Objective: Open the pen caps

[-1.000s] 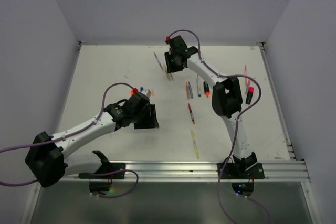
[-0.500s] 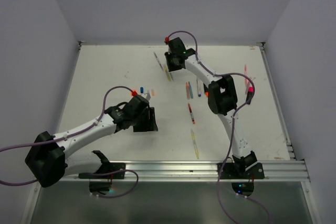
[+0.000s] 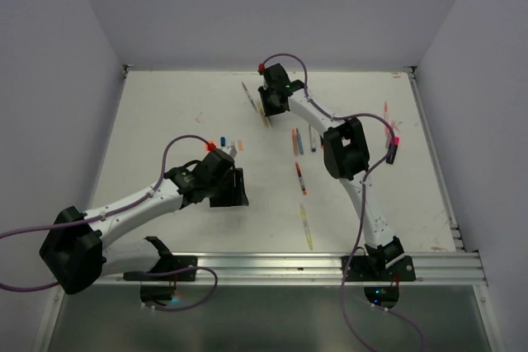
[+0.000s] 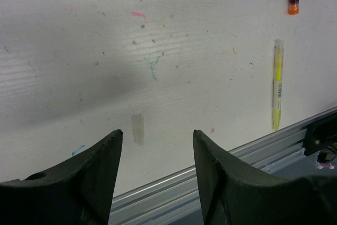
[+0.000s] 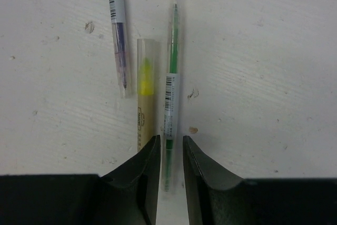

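The left arm (image 3: 136,199) and right arm (image 3: 371,212) share white link shells and bulky black joint housings. A purple cable (image 3: 177,139) loops along each, meeting a red connector (image 3: 211,143) at the wrist. Black base plates (image 3: 375,263) sit on the aluminium rail (image 3: 272,265), and green lights (image 3: 171,286) glow just below that rail. The left gripper (image 4: 156,133) and right gripper (image 5: 171,139) have matte black, tapered fingers.

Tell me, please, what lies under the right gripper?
A slim clear green-ink pen lies between the fingers of the right gripper; one finger covers the near end of the neighbouring yellow highlighter.
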